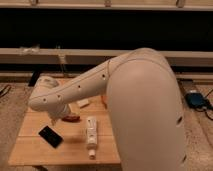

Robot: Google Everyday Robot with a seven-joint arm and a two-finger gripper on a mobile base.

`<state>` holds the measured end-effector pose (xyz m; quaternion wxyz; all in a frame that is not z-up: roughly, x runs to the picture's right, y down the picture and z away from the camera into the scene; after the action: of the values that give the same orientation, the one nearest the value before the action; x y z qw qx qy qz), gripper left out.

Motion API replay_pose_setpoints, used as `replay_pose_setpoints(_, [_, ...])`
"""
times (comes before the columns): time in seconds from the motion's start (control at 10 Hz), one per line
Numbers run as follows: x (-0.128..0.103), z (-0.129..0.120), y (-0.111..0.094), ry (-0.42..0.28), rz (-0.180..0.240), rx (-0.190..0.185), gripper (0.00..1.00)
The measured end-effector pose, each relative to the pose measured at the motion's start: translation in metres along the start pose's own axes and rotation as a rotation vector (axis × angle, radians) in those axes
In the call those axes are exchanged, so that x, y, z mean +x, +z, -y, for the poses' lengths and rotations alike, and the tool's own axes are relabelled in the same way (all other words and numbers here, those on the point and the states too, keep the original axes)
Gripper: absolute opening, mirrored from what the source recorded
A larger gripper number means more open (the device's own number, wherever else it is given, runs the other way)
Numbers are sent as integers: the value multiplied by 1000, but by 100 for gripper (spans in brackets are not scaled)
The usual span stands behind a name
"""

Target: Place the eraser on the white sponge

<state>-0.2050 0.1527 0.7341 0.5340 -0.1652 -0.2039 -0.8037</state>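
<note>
The eraser (50,136) is a flat black block lying on the wooden table (35,152), at its front left. The white sponge (83,103) is a small cream block further back, near the table's middle, partly behind my arm. My gripper (53,120) hangs below the white wrist, just above and behind the eraser and to the left of the sponge. The wrist hides most of it. It holds nothing that I can see.
A dark reddish-brown oblong item (71,118) lies right of the gripper. A long white tube (91,135) lies front centre. An orange bowl's edge (104,99) shows behind my arm. My large white arm (142,110) covers the table's right side.
</note>
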Motion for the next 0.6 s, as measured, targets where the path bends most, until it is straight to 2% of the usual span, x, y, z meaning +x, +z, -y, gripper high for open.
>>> replay_pose_setpoints(0.2, [-1,12,12,-57,-14,-3,78])
replay_pose_setpoints(0.5, [13,61,30,-210,-24,27,78])
replay_pose_setpoints(0.6, [15,71,34,-238,-23,43,78])
